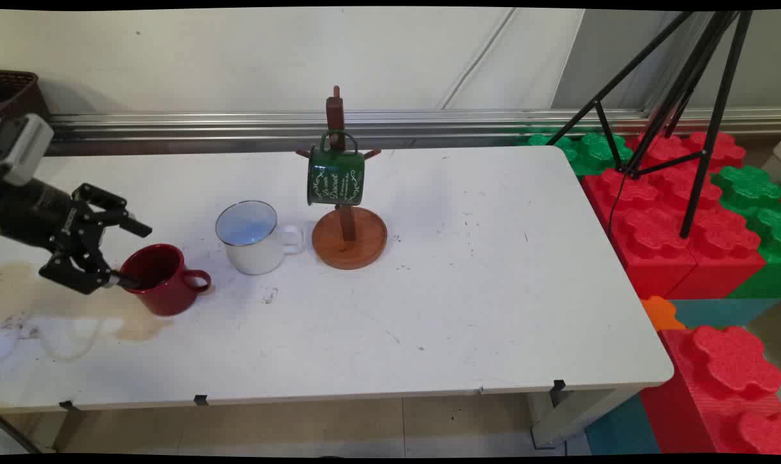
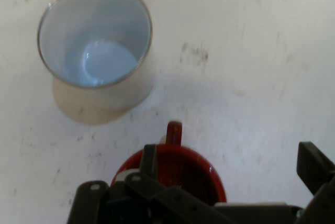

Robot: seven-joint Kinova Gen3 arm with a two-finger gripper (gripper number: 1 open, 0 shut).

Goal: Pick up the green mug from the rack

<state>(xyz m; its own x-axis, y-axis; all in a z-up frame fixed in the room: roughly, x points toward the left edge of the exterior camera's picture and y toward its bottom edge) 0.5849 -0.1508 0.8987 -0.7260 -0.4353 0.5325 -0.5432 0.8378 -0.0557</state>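
Main view takes in the white table, scuffed and stained toward its left end, running from the near edge back to a metal rail along the wall. Off the right end stands a stack of red and green foam blocks, with a black tripod planted among them. On the table, left of centre, a wooden mug tree rises from its round base, and a green mug with pale lettering hangs from one of its pegs by the handle. Just left of the base stands a white mug, upright, its handle pointing toward the tree. Farther left and nearer the camera stands a red mug, upright, its handle turned to the right. The gripper reaches in from the left edge at the red mug's rim, its fingers spread wide: the lower one sits at the rim's left side, the upper one juts out above the mug, clear of it. From the hand view, one finger dips inside the red mug, while the other stands well outside the wall, with the white mug beyond.
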